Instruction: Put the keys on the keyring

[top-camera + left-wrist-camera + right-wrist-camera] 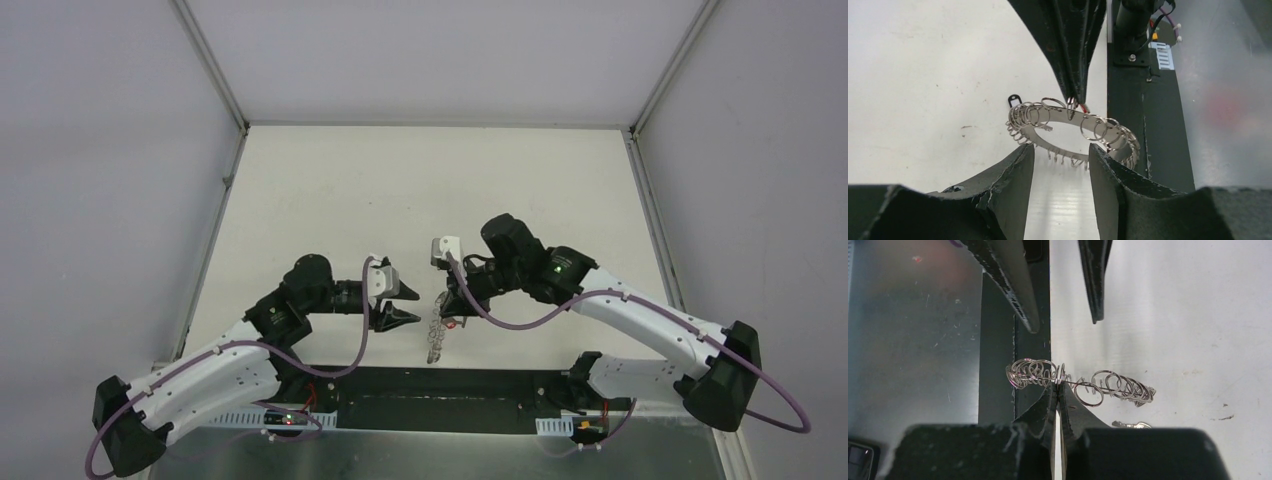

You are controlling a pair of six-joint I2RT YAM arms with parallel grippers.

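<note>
The right end effector [1057, 387] is clamped on the rim of the keyring [1060, 116], at the middle of the worktop's [400, 190] near edge. The left end effector [1060, 150] faces the keyring, jaws apart. Of the keys [1131, 425], a silver one (partly hidden) lies on the worktop near the keyring.

Entry: my work table [400, 190], off-white top.
The surface was flat and bare-looking, marked with faint scuffs and dark specks. A black strip [440, 385] ran along the near edge by my bases. A small silver key [1131, 425] lay flat on the white, partly hidden. A small dark loop [1014, 100] lay just beyond the keyring [1058, 119].
</note>
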